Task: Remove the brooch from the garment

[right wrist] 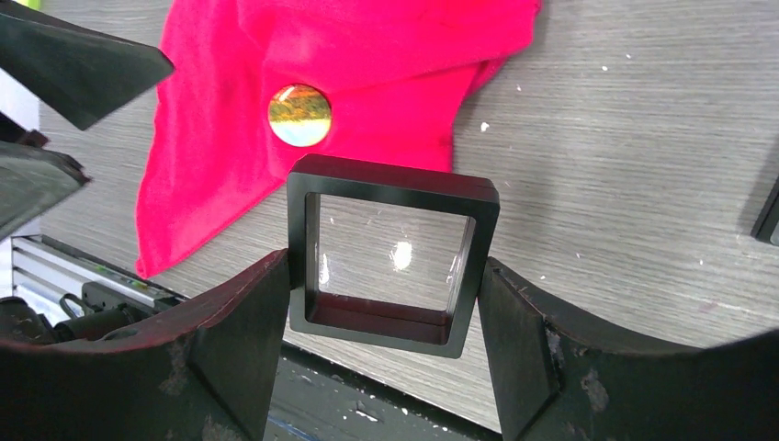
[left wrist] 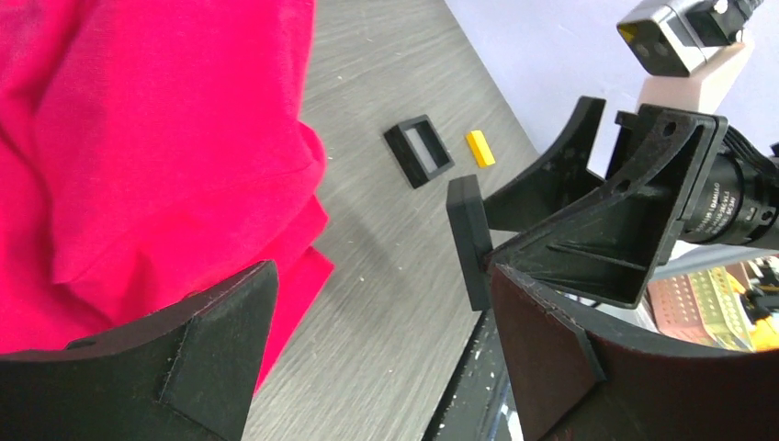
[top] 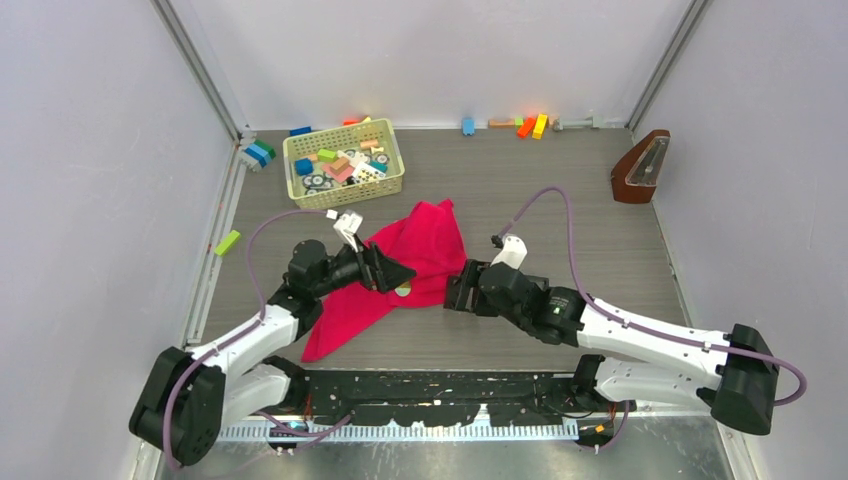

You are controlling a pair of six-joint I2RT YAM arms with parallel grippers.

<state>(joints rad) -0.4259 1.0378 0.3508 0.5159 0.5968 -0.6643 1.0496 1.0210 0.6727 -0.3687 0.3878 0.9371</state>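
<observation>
The crimson-pink garment (top: 420, 250) lies crumpled mid-table, between both arms. The brooch (top: 402, 291), a small round yellowish-green badge, sits on its near fold and shows plainly in the right wrist view (right wrist: 299, 115). My left gripper (top: 392, 270) hovers over the garment's (left wrist: 156, 138) near edge just left of the brooch, open (left wrist: 381, 340), with nothing between its fingers. My right gripper (top: 458, 290) is just right of the brooch and shut (right wrist: 386, 322) on a black square tray (right wrist: 393, 253) with a clear film, held upright in front of the garment (right wrist: 349, 83).
A second black square tray (left wrist: 419, 152) and a yellow block (left wrist: 479, 148) lie on the table. A yellow basket (top: 343, 162) of toy blocks stands behind the garment. Loose blocks (top: 530, 125) line the back wall, and a brown metronome (top: 640, 168) stands far right. A green block (top: 227, 242) lies left.
</observation>
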